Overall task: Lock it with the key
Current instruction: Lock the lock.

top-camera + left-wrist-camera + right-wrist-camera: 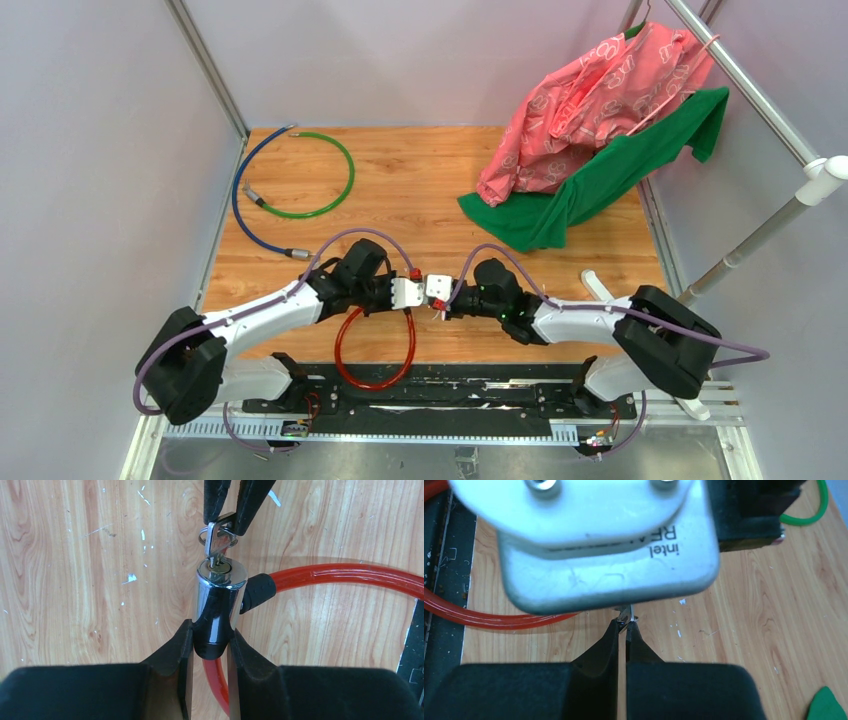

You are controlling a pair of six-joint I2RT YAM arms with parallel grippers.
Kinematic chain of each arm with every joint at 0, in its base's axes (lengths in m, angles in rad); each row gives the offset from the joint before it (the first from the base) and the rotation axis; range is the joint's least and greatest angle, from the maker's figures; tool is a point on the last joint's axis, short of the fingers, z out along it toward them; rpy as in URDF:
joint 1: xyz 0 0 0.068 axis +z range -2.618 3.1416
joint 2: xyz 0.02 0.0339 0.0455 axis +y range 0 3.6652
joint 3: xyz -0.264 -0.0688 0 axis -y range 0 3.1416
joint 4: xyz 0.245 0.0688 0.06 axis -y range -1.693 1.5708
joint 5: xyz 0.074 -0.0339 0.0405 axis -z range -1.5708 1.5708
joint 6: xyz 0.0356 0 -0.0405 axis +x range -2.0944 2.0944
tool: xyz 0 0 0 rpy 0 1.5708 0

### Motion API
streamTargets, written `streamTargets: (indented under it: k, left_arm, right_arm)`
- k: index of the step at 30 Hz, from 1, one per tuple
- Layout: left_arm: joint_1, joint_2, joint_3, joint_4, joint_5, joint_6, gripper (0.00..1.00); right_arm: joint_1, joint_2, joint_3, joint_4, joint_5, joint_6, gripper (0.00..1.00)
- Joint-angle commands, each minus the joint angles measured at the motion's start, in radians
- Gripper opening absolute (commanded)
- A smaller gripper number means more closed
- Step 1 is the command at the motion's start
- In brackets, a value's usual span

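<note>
The red cable lock's chrome cylinder stands between my left gripper's fingers, which are shut on its black lower end. Its red cable loops off to the right; from above the red loop hangs below both wrists. A tiny silver key on a small ring sits with its tip in the keyhole on the cylinder's top. My right gripper is shut on the key; in the left wrist view its black fingers pinch the key's head. From above, both grippers meet over the table's near middle.
A blue cable and a green cable lie at the back left. Pink and green cloths hang from a rack at the back right. A black rail runs along the near edge. The left wrist camera housing covers the upper middle of the right wrist view.
</note>
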Motion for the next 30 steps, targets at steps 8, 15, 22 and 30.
streamTargets:
  k: [8,15,22,30]
  left_arm:
    - [-0.007,-0.043,0.002,0.084,0.084,0.031,0.00]
    - [-0.006,-0.047,0.004,0.066,0.089,0.041,0.00]
    - [-0.006,-0.048,0.008,0.071,0.090,0.037,0.00]
    - [-0.006,-0.046,0.011,0.069,0.094,0.046,0.00]
  right_arm:
    - [0.030,-0.137,-0.007,-0.244,0.000,-0.037,0.24]
    - [0.023,-0.287,-0.018,-0.402,0.093,-0.006,0.74]
    - [-0.125,-0.297,-0.001,-0.279,-0.074,0.576,0.76]
    - [-0.209,-0.148,0.151,-0.404,-0.177,0.892,0.67]
